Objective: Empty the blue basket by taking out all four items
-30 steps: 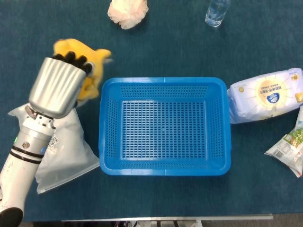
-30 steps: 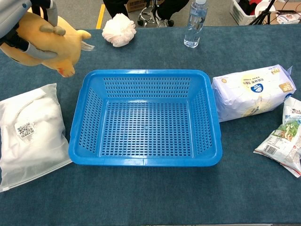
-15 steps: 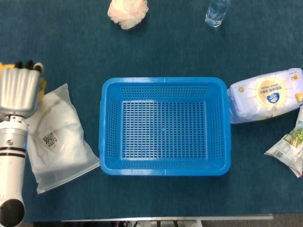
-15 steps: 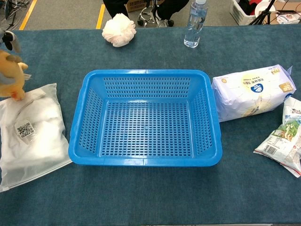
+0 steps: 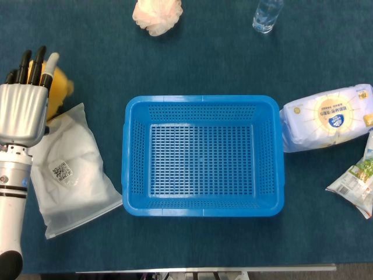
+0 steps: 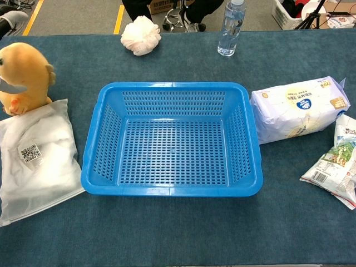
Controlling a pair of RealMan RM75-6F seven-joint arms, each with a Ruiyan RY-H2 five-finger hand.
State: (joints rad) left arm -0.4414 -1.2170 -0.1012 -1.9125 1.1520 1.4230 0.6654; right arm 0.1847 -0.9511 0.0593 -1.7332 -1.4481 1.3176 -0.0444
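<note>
The blue basket [image 5: 203,100] [image 6: 172,85] stands empty in the middle of the table. A yellow plush toy [image 5: 60,93] [image 6: 25,75] sits on the cloth at the far left, against the top edge of a white item in a clear bag [image 5: 70,169] [image 6: 36,158]. My left hand [image 5: 23,108] hovers over the plush with its fingers straight and apart, holding nothing. A white tissue pack [image 5: 329,119] [image 6: 297,108] and a snack packet [image 5: 356,178] [image 6: 331,169] lie right of the basket. My right hand is out of sight.
A pale bath pouf [image 5: 156,14] [image 6: 141,34] and a clear water bottle [image 5: 267,14] [image 6: 230,28] stand at the far edge of the table. Chairs and boxes show beyond it.
My left hand carried the plush from beside the basket out to the far left, set it down by the bagged item, and spread its fingers off it.
</note>
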